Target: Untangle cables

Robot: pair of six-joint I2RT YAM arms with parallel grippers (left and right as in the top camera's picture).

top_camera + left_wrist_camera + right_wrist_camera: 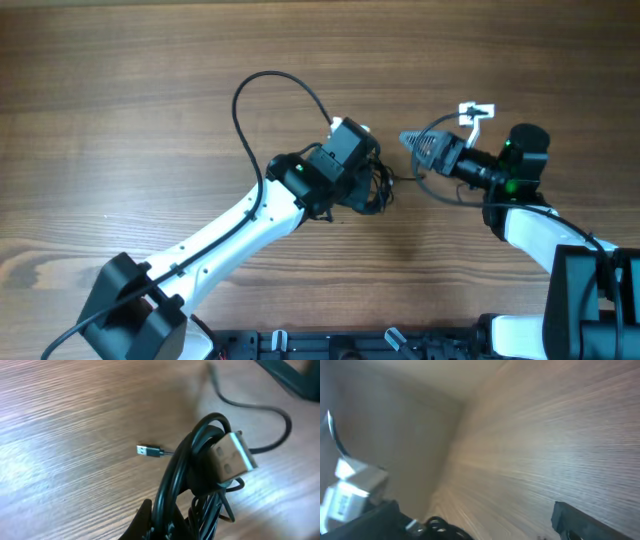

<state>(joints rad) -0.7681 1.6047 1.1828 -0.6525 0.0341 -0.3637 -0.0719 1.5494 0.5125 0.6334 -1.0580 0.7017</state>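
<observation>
My left gripper is shut on a bundle of black cables and holds it near the table's middle. In the left wrist view the jaws clamp the coiled black bundle. A silver USB-A plug sticks out of it, and a small silver connector lies on the wood beyond. A black cable loop arcs away to the upper right. My right gripper is open and empty, just right of the bundle. Its fingers are spread wide over bare wood.
A white camera mount with a thin cable is fixed to the right arm, and the left arm's mount shows at the left edge of the right wrist view. A black cable strand runs off to the upper right. The table is wood.
</observation>
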